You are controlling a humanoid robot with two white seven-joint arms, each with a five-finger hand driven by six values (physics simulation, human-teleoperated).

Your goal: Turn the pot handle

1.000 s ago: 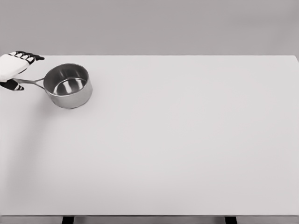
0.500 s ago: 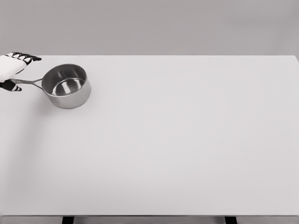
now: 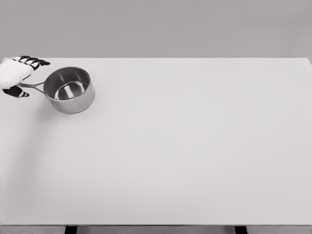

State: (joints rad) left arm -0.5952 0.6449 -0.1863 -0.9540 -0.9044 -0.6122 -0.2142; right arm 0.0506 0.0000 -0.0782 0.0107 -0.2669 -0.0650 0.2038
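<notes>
Left hand [image 3: 17, 74] at table's [image 3: 185, 146] far left edge, fingers open at handle [image 3: 33, 86] of steel pot [image 3: 69, 89]; handle points left from pot.

Left robot hand [image 3: 15, 74] cut off at the picture's left edge, arm out of view, pot handle [image 3: 32, 86] end hidden behind it, tabletop [image 3: 195, 146] corners cropped

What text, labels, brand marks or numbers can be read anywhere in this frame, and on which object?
None. The steel pot, its handle, the left robot hand open at that handle, and the white table all show plain, unmarked surfaces in the head view.
</notes>
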